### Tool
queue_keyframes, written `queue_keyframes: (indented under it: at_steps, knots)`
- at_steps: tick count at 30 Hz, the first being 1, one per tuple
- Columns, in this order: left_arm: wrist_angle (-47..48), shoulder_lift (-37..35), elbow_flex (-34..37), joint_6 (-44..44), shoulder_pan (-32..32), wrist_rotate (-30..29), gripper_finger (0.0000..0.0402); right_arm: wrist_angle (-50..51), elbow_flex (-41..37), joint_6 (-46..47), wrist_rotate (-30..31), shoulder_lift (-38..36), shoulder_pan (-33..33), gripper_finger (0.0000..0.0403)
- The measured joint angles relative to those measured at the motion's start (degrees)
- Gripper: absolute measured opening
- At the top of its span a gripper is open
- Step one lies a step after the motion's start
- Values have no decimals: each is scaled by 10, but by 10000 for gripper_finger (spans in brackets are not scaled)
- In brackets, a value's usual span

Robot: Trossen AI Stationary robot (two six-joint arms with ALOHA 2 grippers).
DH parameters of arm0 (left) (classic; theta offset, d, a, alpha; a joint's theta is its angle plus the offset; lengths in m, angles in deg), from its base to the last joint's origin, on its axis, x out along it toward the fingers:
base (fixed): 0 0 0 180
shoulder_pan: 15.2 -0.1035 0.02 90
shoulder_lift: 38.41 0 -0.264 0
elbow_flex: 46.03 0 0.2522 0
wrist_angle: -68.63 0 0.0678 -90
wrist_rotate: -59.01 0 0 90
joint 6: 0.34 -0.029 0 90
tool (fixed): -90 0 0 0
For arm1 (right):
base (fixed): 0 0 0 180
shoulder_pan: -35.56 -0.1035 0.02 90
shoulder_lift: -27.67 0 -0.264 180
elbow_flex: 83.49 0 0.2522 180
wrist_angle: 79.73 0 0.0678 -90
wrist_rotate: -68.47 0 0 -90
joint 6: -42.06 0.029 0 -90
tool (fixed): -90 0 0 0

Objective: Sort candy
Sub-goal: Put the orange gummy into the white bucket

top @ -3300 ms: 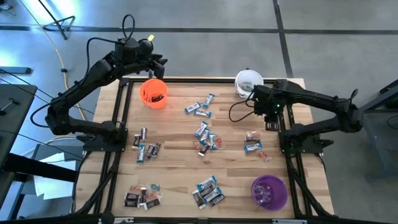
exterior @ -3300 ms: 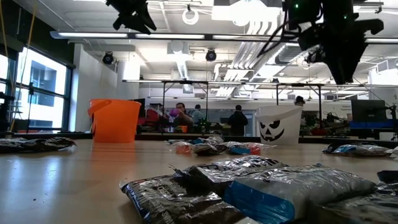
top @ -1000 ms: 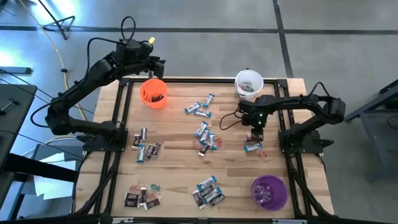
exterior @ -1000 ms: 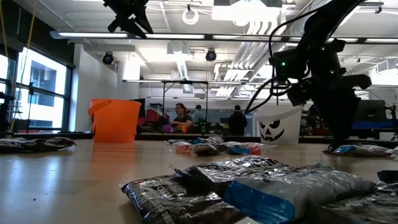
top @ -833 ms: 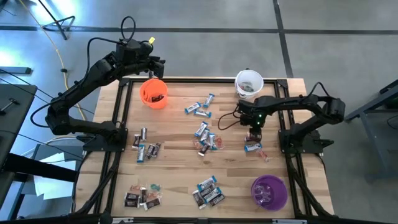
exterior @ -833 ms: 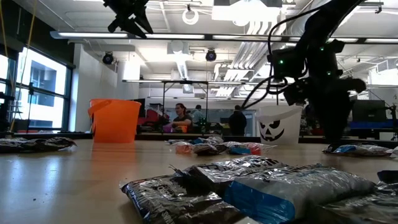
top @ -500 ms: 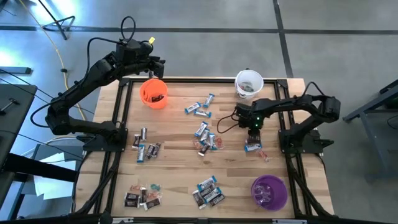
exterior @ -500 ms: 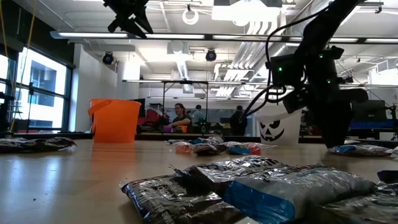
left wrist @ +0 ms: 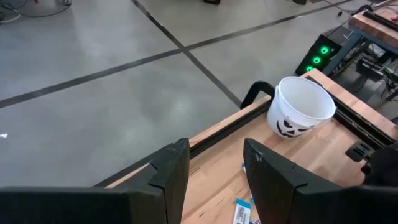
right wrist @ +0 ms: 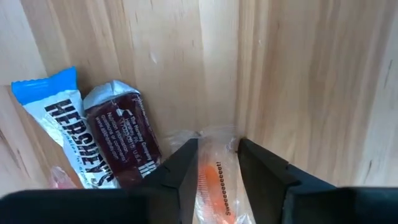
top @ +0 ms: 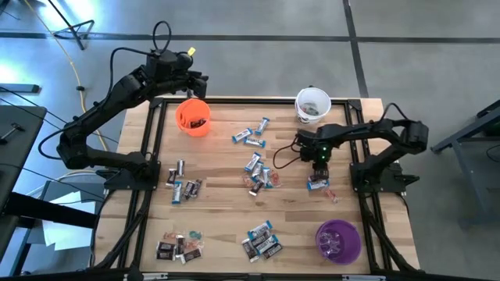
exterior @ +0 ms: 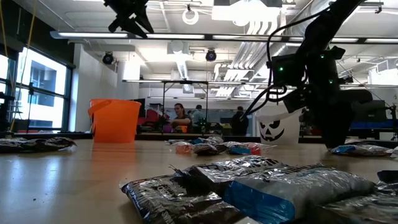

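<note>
One orange candy in a clear wrapper [right wrist: 214,180] lies flat on the wooden bench [top: 226,222] directly between the two dark fingers [right wrist: 186,171] of the right gripper [top: 318,166], which is lowered over it; the fingers stand narrowly apart with a pad at each long edge of the wrapper, and whether they press it yet cannot be told. Just beside this piece lie a dark brown Hershey's bar [right wrist: 124,140] and a blue-and-white Hershey's bar [right wrist: 59,124], the two touching side by side. In the high view this small group [top: 316,185] sits on the right half of the bench, between the white cup [top: 312,104] at the far edge and the purple cup [top: 337,240] at the near right corner.

More candy lies scattered in loose clusters: three blue-and-white pieces [top: 250,137] toward the far middle, a heap [top: 258,176] at the centre, dark pieces [top: 183,187] on the left, a group [top: 178,246] at the near left and another [top: 262,240] at the near middle.

Well apart from all of these, the left gripper [top: 197,80] hangs in the air over the far left corner, just beyond the orange cup [top: 193,116], which has dark pieces inside. Its fingers [left wrist: 171,174] are parted with only air between them.
</note>
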Motion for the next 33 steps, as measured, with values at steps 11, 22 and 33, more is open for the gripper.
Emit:
queue_keyframes:
  at_steps: [11,22,33]
  knots:
    - [0,0,0,0,15,-3,140,3,7,32,-9,2,0,3]
    - [5,0,0,0,15,-3,140,66,58,82,-9,3,-1,0]
    - [25,0,0,-2,15,-3,140,198,215,78,87,2,0,0]
